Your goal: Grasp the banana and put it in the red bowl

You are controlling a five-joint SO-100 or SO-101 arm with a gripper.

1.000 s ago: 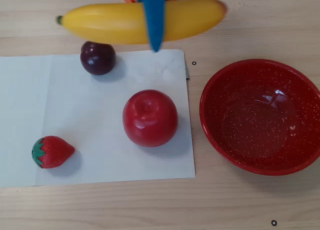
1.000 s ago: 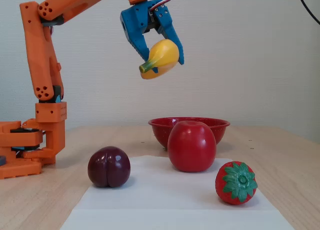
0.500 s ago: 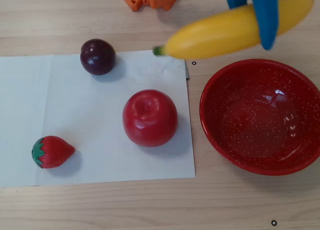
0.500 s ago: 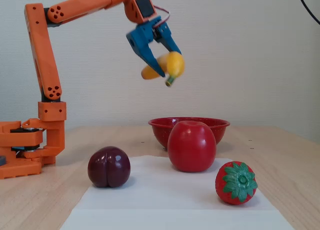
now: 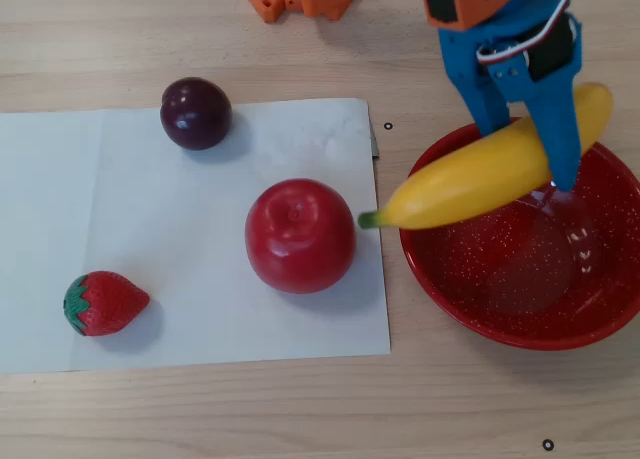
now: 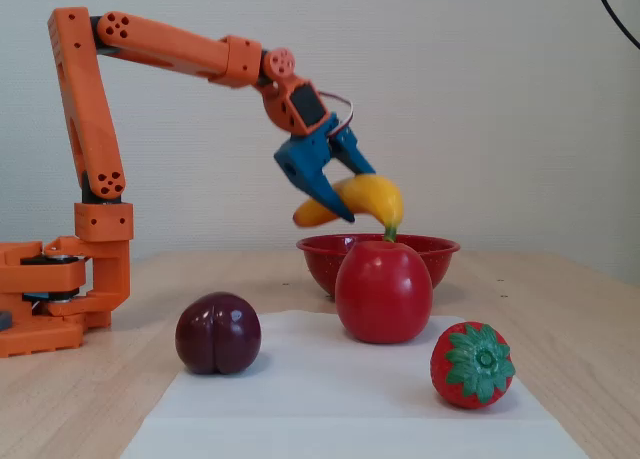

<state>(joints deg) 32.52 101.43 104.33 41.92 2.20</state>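
While the blue end effector point(image 5: 530, 144) is clamped across the middle of the banana point(image 5: 480, 179), the fruit hangs in the air, tilted, over the upper part of the red bowl point(image 5: 600, 329) as the overhead view shows it, its green stem tip reaching out past the rim toward the red apple point(image 5: 300, 235); in the fixed view the banana point(image 6: 365, 197) sits just above the bowl's rim point(image 6: 320, 247), not touching it. Grasp and carry therefore appear done, whereas lowering and release into the bowl remain, and the plum point(image 5: 196, 112) and strawberry point(image 5: 104, 303) lie apart on the white paper point(image 5: 190, 329) covering the surface point(image 5: 300, 419).
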